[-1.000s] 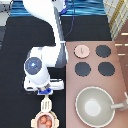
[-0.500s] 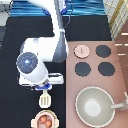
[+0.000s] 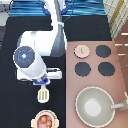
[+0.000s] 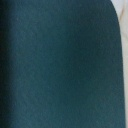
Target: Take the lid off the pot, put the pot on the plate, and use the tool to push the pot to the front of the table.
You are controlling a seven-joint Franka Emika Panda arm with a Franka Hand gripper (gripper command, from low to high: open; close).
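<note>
Lengthwise, the tool [image 3: 43, 94] ran along the exterior view's top-to-bottom line, its slotted blade toward the bottom and its handle end up in the gripper [image 3: 42, 83], which held it above the black table [image 3: 15, 107]. Below the blade, the pot [image 3: 45, 120] rested on the plate [image 3: 36, 118]. The lid [image 3: 82, 51] lay on the stove [image 3: 117, 80], on a burner.

claw [image 3: 42, 81] holding tool [image 3: 43, 94] | pot [image 3: 45, 120] on plate [image 3: 36, 117], exterior view's bottom | lid [image 3: 82, 51] on stove [image 3: 115, 85]
</note>
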